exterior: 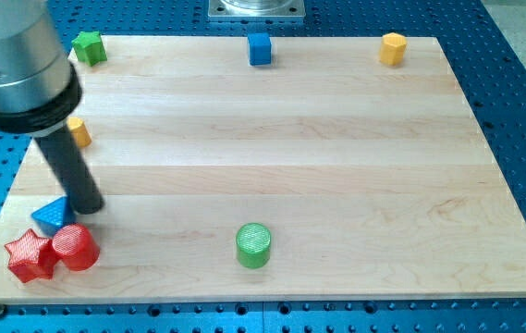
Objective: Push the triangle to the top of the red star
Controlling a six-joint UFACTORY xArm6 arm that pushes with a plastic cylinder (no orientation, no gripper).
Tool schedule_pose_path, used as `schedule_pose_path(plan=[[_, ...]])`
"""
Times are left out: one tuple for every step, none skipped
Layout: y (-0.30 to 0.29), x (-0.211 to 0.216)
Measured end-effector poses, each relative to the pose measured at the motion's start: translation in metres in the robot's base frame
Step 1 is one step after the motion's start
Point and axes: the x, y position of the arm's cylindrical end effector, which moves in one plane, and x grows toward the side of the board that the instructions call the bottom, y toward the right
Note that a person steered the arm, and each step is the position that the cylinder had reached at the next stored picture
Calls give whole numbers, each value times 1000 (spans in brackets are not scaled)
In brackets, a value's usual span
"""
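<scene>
The blue triangle (52,215) lies near the board's lower left corner. The red star (29,256) lies just below it, at the view's bottom left, with the triangle touching or nearly touching its upper right. A red cylinder (76,247) sits against the star's right side. My tip (87,205) is on the board right beside the triangle's right edge, about touching it. The dark rod rises up and to the left to the grey arm body.
A green cylinder (253,245) stands at the bottom middle. A green star (88,46) is at the top left, a blue cube (260,48) at the top middle, a yellow hexagon (392,48) at the top right. A yellow block (79,132) is partly hidden behind the rod at the left edge.
</scene>
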Motion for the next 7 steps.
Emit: schedule_pose_path(plan=[[-6, 2], [6, -8], [7, -8], [72, -37], [144, -82], [198, -130], [243, -178]])
